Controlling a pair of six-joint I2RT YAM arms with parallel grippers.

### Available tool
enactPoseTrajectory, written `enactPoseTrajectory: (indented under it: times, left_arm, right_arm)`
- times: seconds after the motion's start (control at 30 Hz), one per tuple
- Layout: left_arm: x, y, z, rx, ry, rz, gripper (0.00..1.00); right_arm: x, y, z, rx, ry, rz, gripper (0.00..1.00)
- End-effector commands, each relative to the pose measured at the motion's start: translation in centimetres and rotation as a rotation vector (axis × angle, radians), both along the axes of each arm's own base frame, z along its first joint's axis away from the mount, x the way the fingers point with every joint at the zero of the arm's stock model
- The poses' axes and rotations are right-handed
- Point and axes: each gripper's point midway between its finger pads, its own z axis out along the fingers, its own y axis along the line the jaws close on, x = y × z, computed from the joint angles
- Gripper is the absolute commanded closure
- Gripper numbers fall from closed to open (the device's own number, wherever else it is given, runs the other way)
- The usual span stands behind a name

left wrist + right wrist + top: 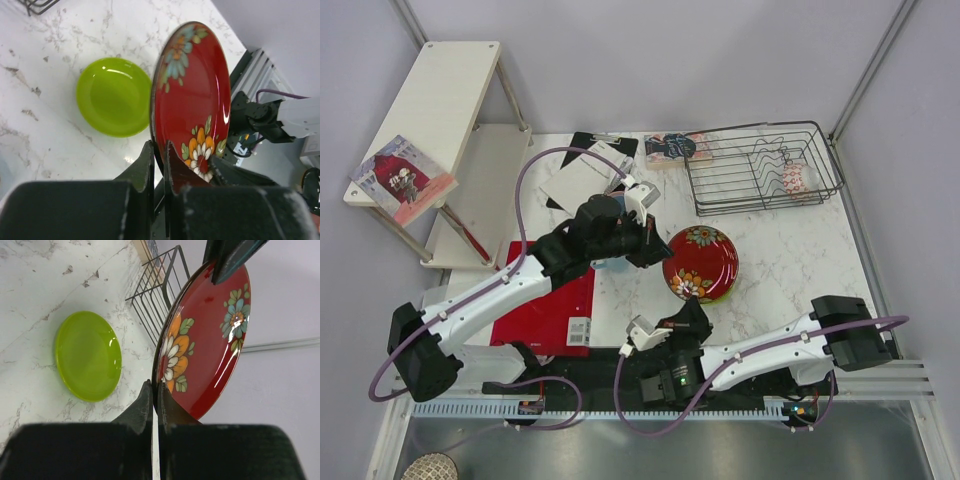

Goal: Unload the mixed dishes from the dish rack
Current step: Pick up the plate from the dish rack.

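Two-gripper handover step, well clear of dish rack at far rt. Holding dark red floral plate aloft, lime-green plate flat on table below. Pinched at left & front rim by left gripper & right gripper. Next: open one side only, w/o dropping.

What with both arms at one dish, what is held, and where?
Dark red floral plate: left gripper and right gripper jaws each pinch its rim.

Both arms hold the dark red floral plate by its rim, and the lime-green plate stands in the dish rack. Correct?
No. The lime-green plate lies flat on the table, outside the dish rack, as the left wrist view shows. The rest is right.
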Motion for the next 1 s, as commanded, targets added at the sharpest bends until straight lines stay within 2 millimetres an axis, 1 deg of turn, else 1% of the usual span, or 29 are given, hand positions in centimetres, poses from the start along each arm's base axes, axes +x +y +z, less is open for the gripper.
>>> enactPoseTrajectory:
  times: [0.0,0.1,0.13,0.17,0.23,0.27,0.3,0.33,0.37,0.43,0.47,0.53,0.57,0.6,0.63,0.67,0.7,0.73,0.77,0.8,0.83,0.87,0.9,0.93,0.97]
  left_arm:
    - [0.4,-0.1,1.5,-0.012,-0.064,-0.023,0.98]
    - [0.2,0.0,1.4,-0.022,-0.064,-0.024,0.98]
    - [0.2,0.0,1.4,-0.029,-0.067,-0.023,0.98]
    - [0.2,0.1,1.9,-0.046,-0.081,-0.021,0.98]
    - [0.1,0.1,1.8,-0.05,-0.077,-0.018,0.98]
    - [0.1,0.2,1.9,-0.052,-0.079,-0.016,0.98]
    - [0.1,0.2,1.9,-0.053,-0.077,-0.013,0.98]
    - [0.2,0.2,2.0,-0.054,-0.076,-0.005,0.98]
    - [0.5,0.2,2.1,-0.054,-0.08,0.005,0.98]
    - [0.7,0.2,2.0,-0.056,-0.071,0.022,0.98]
    - [1.1,0.3,1.9,-0.053,-0.07,0.037,0.98]
    - [1.5,0.3,2.0,-0.055,-0.055,0.052,0.98]
    - [1.9,0.4,2.1,-0.061,-0.052,0.061,0.98]
    - [2.2,0.3,2.6,-0.073,-0.049,0.068,0.98]
    - [2.5,0.1,2.3,-0.067,-0.035,0.07,0.98]
    - [2.9,0.1,2.5,-0.071,-0.034,0.079,0.98]
    - [3.3,-0.1,3.2,-0.084,-0.042,0.083,0.98]
    - [3.5,-0.3,3.1,-0.081,-0.038,0.082,0.98]
    - [3.6,-0.5,3.1,-0.08,-0.036,0.083,0.98]
    - [3.8,-0.7,3.6,-0.088,-0.039,0.084,0.98]
    - [3.9,-0.9,3.7,-0.091,-0.04,0.083,0.98]
    - [4.1,-1.2,3.4,-0.087,-0.03,0.078,0.98]
    - [4.2,-1.4,3.4,-0.091,-0.024,0.076,0.98]
    - [4.3,-1.7,3.1,-0.092,-0.014,0.071,0.98]
    - [4.3,-2.2,2.5,-0.092,0.013,0.058,0.98]
  right_arm:
    - [0.2,0.9,3.1,0.051,-0.116,0.027,1.0]
    - [0.1,1.0,3.0,0.059,-0.116,0.027,1.0]
    - [0.1,0.9,3.1,0.054,-0.125,0.029,1.0]
    - [0.1,1.0,3.1,0.059,-0.126,0.027,1.0]
    - [0.1,1.1,3.1,0.072,-0.132,0.027,1.0]
    - [0.1,1.4,3.1,0.086,-0.134,0.025,0.96]
    - [0.1,1.1,3.6,0.072,-0.137,0.026,0.88]
    - [0.1,1.4,3.5,0.134,-0.129,0.018,0.79]
    - [-0.1,1.6,3.7,0.159,-0.115,0.018,0.61]
    - [-0.4,1.8,4.3,0.23,-0.089,0.015,0.47]
    - [-0.7,1.8,5.3,0.292,-0.067,0.018,0.38]
    - [-1.0,1.8,6.3,0.359,-0.038,0.02,0.29]
    - [-1.2,1.6,7.7,0.42,-0.016,0.023,0.2]
    - [-1.4,1.7,7.9,0.465,0.02,0.019,0.16]
    - [-1.5,1.7,8.5,0.502,0.039,0.02,0.13]
    - [-1.4,1.2,9.9,0.558,0.064,0.022,0.08]
    - [-1.6,1.3,10.3,0.612,0.096,0.022,0.06]
    - [-1.6,1.1,10.8,0.646,0.115,0.025,0.05]
    - [-1.5,0.3,12.1,0.723,0.137,0.026,0.02]
    - [-1.5,0.2,12.8,0.797,0.162,0.024,0.02]
    - [-1.3,-1.0,14.1,0.895,0.187,0.023,0.02]
    - [-1.1,-1.6,14.9,0.967,0.198,0.02,0.02]
    - [-1.0,-1.8,16.0,1.083,0.211,0.016,0.02]
    - [-0.3,-4.0,17.9,1.221,0.211,0.006,0.02]
    - [0.0,-5.0,18.1,1.284,0.206,0.001,0.02]
